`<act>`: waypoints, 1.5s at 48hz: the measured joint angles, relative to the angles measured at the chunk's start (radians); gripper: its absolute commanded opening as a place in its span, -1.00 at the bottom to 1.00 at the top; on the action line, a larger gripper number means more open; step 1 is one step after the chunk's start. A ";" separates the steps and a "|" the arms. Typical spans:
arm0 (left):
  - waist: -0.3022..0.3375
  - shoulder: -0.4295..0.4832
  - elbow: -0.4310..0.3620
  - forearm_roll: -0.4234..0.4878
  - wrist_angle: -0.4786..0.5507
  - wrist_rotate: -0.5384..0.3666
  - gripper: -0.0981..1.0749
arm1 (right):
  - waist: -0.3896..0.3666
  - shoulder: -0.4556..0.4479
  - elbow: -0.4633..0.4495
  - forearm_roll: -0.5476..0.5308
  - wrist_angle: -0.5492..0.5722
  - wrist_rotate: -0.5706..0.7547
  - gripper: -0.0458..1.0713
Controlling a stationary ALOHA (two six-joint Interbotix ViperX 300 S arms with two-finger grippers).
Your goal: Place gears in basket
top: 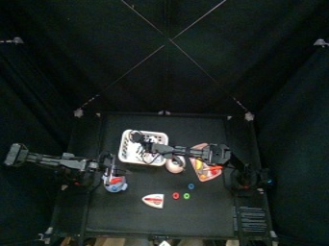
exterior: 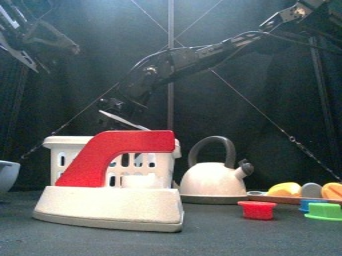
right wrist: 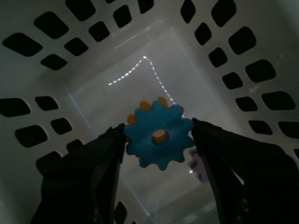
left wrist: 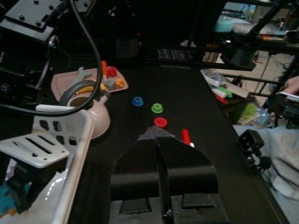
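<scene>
My right gripper (right wrist: 158, 149) is shut on a blue gear (right wrist: 158, 136) with an orange hub, held inside the white holed basket (right wrist: 70, 39). From above, the right arm reaches across the table to the basket (top: 135, 136). On the black table lie a red gear (left wrist: 160, 122), a blue gear (left wrist: 158, 107) and a green gear (left wrist: 136, 101), just ahead of my left gripper (left wrist: 162, 131), whose jaws are shut with nothing between them. From above they show as a red gear (top: 175, 197), a green gear (top: 188, 197) and a blue gear (top: 188, 185) near the front.
A red-and-white wedge-shaped object (exterior: 114, 185) stands in front of the basket (exterior: 60, 150). A white kettle (exterior: 214, 170) sits to its right, with orange pieces (top: 206, 172) beyond it. A red gear (exterior: 257, 209) lies at the front right.
</scene>
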 measured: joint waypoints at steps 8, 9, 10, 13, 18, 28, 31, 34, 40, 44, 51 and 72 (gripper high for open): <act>0.000 -0.002 0.000 0.000 0.000 0.000 -0.88 | -0.011 0.011 0.000 0.002 0.000 0.002 0.31; 0.000 0.000 0.000 0.000 0.000 0.000 -0.88 | -0.012 0.012 0.000 0.000 -0.002 0.003 0.31; 0.000 -0.002 0.000 0.000 0.000 0.000 -0.88 | -0.014 0.012 0.000 0.000 0.000 0.003 0.31; 0.000 0.000 0.002 0.000 -0.002 0.000 -0.88 | -0.017 0.020 0.000 0.002 0.000 0.003 0.31; 0.000 0.000 0.000 0.000 0.000 0.000 -0.88 | -0.018 0.025 0.000 0.006 0.000 0.002 0.31; 0.000 0.000 0.000 0.000 0.000 0.000 -0.88 | -0.018 0.032 0.000 0.014 0.000 0.002 0.31; 0.000 -0.002 0.000 0.000 0.000 0.000 -0.88 | -0.018 0.035 0.000 0.014 0.000 0.002 0.31; 0.000 0.000 0.002 0.000 0.000 0.000 -0.88 | -0.020 0.037 0.000 0.014 0.000 0.000 0.31; 0.000 -0.002 0.000 0.000 0.000 0.000 -0.88 | -0.020 0.044 0.000 0.014 -0.002 0.002 0.33; 0.002 0.000 0.000 0.000 -0.002 0.000 -0.88 | -0.020 0.046 0.000 0.014 0.000 0.000 0.37; 0.002 0.000 0.002 0.000 0.000 0.000 -0.88 | -0.021 0.046 0.000 0.014 0.000 0.000 0.52; 0.002 -0.002 0.000 0.000 -0.002 0.000 -0.88 | -0.021 0.046 -0.002 0.014 0.000 0.002 0.77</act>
